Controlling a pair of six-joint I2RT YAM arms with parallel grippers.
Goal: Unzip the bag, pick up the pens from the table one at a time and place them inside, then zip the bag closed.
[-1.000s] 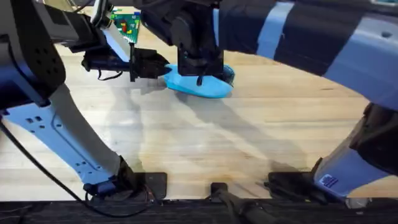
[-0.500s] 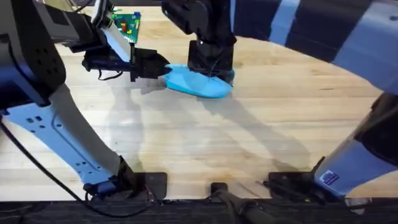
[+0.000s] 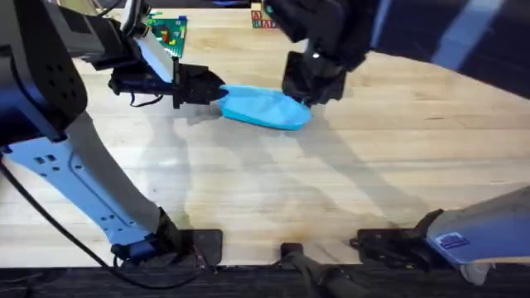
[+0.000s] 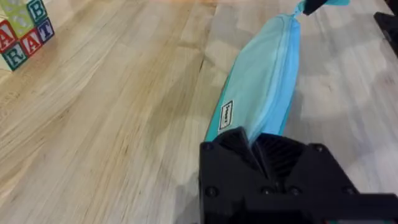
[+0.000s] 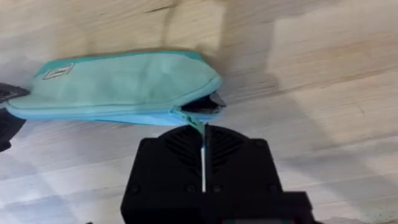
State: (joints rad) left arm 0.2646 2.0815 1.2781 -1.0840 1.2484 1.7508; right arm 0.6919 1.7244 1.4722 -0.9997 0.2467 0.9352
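The soft turquoise-blue fabric pouch [image 3: 263, 108] is held above the light wooden table [image 3: 348, 182]. The left gripper [image 4: 256, 144] pinches one end. The right gripper [image 5: 203, 138] pinches the zipper pull; a small gap shows.

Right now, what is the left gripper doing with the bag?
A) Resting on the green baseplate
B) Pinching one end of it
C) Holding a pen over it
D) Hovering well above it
B: in the left wrist view the left gripper is shut on the near end of the bag, which is held above the table.
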